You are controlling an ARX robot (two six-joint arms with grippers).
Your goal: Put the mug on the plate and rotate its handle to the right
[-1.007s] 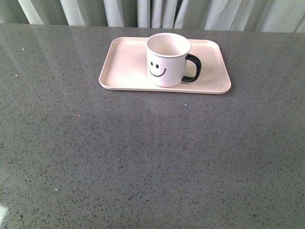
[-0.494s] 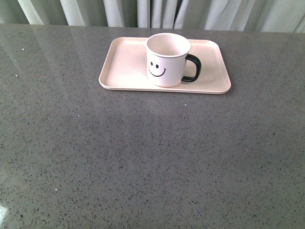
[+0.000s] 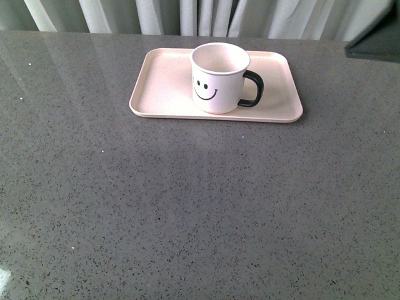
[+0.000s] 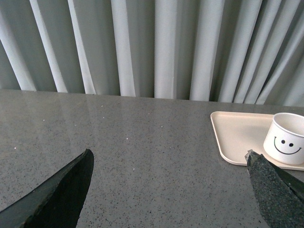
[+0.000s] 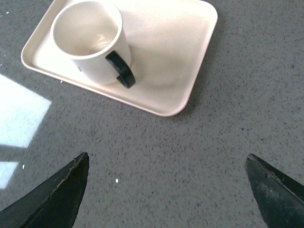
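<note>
The white mug (image 3: 219, 78) with a black smiley face stands upright on the pale pink plate (image 3: 162, 87) at the back of the table. Its black handle (image 3: 252, 89) points right. The mug also shows in the left wrist view (image 4: 285, 142) and the right wrist view (image 5: 90, 40), on the plate (image 4: 235, 137) (image 5: 171, 52), with the handle (image 5: 121, 69) towards the camera only in the right one. My left gripper (image 4: 168, 161) is open over bare table, left of the plate. My right gripper (image 5: 166, 164) is open above the table beside the plate, apart from the mug.
The grey speckled table (image 3: 200, 206) spreads wide in front of the plate. Pale curtains (image 3: 206, 15) hang behind its far edge. A dark part of the right arm (image 3: 378, 40) shows at the upper right corner of the front view.
A dark part of the right arm has come into the upper right corner of the front view. The mug and plate have not moved.
</note>
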